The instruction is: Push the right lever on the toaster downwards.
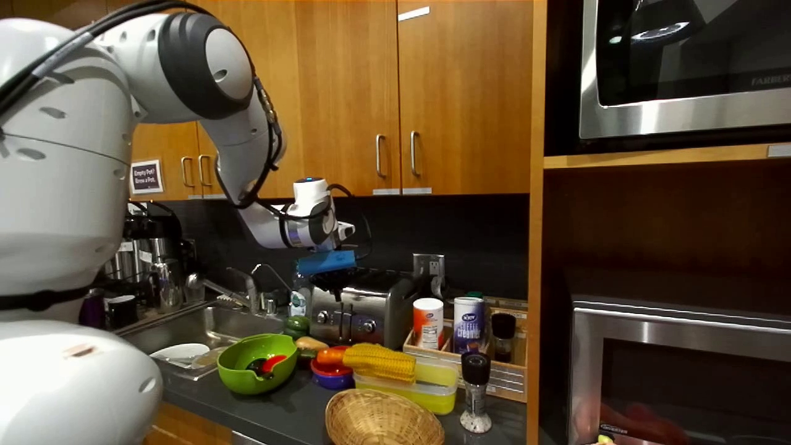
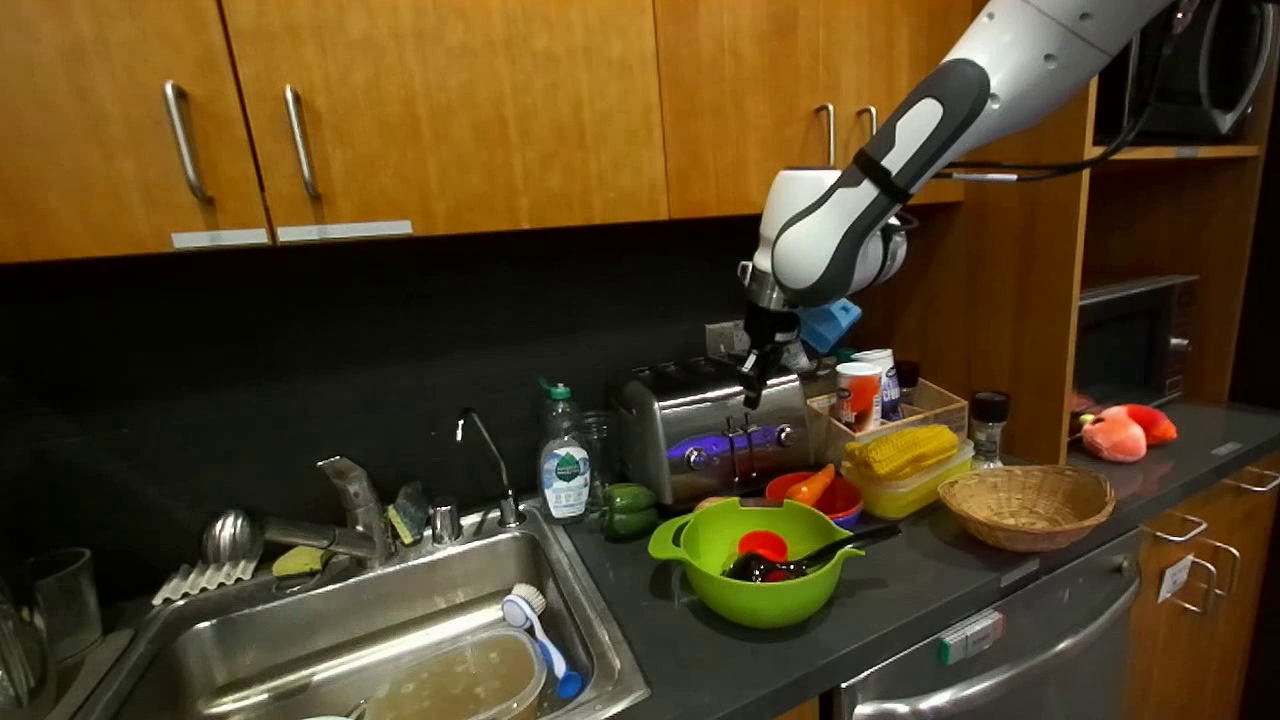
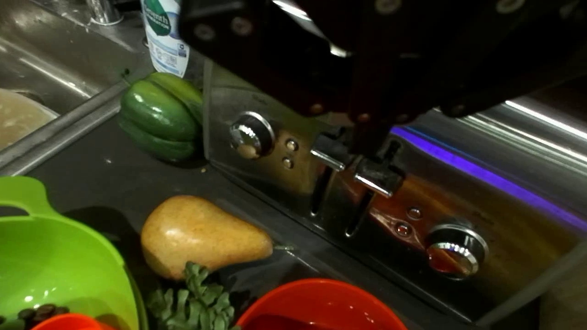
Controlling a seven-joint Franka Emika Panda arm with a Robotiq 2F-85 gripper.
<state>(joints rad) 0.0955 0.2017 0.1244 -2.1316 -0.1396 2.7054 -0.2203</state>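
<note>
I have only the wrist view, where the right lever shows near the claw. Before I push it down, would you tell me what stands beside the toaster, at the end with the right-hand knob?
Observer: In both exterior views, a wooden organizer stands beside that end of the toaster.
Operator: Thank you. And what is behind the toaster, which I cannot see?
Observer: A power outlet on the dark wall; both exterior views show it.
Operator: One last thing: my picture cuts off the red bowl at the bottom edge. Is something under it?
Observer: Yes, a blue bowl shows directly beneath it in an exterior view.
</note>
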